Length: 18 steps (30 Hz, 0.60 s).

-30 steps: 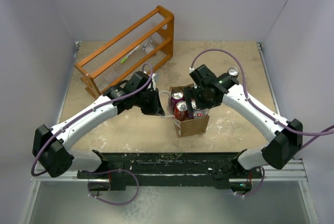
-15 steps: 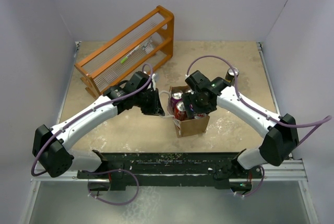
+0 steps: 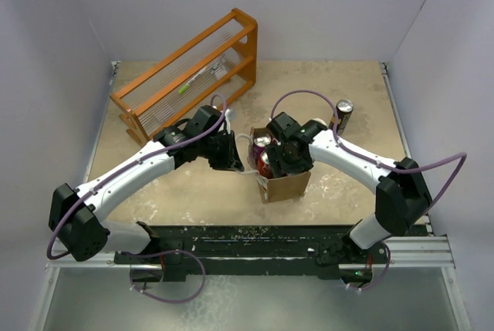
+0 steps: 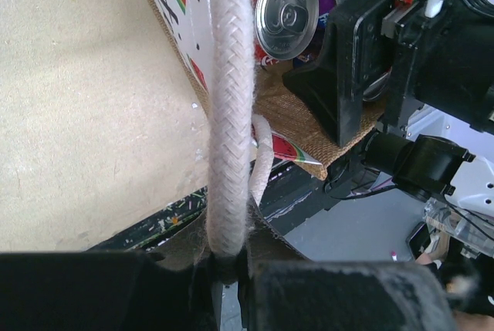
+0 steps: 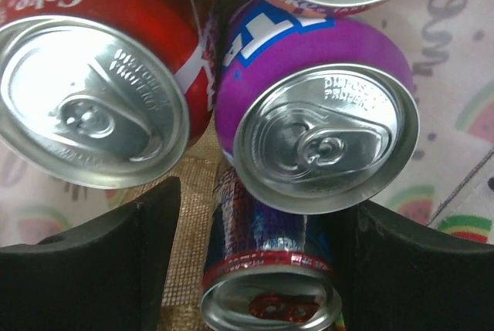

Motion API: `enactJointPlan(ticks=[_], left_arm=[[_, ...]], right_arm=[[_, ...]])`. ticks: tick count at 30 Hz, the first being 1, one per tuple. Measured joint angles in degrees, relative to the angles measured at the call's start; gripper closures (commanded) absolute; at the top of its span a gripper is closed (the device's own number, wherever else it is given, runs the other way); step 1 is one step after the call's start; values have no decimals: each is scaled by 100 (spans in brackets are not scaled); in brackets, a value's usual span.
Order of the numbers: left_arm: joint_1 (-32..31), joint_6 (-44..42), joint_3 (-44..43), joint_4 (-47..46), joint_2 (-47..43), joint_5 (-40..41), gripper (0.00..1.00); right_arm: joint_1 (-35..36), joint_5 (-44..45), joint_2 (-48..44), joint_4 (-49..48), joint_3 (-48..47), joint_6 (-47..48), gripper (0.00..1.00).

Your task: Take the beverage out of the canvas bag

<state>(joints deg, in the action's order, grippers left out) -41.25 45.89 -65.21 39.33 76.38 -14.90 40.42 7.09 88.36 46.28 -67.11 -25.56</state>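
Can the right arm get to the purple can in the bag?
Probably yes. The right pincer hangs open right beside the purple can, whose top is uncovered. The red can sits close beside it, so room is tight.

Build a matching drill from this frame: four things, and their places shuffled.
Things
1. purple can
2. white rope handle
3. orange wooden rack
4. lone can

Places
A. standing on the table, outside the bag, back right
B. pinched in the left end effector
C. inside the canvas bag, beside a red Coke can
D. back left of the table

Pairs: 1-C, 2-B, 3-D, 4-A
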Motion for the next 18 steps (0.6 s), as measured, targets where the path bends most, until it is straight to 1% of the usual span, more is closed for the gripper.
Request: enactJointPlan(ticks=[2,5,9,10,12,15,18], left_arm=[[0,0,0,2,4,0,100],[0,0,-2,4,7,-2,100],[0,-2,0,15,7,0,100],[0,-2,0,15,7,0,100],[0,-2,0,17,7,2,100],[0,-2,0,20,7,0,100],[0,-4,0,26,7,2,100]], right_arm=[[9,81,70,-2,0,-2,37],[9,146,85,17,0,-7,43],[15,212,85,46,-4,-42,54],[20,221,85,55,-11,-57,58],[35,238,85,70,-26,-83,69],[44,227,85,164,-127,-144,89],[44,195,81,326,-330,-275,95]])
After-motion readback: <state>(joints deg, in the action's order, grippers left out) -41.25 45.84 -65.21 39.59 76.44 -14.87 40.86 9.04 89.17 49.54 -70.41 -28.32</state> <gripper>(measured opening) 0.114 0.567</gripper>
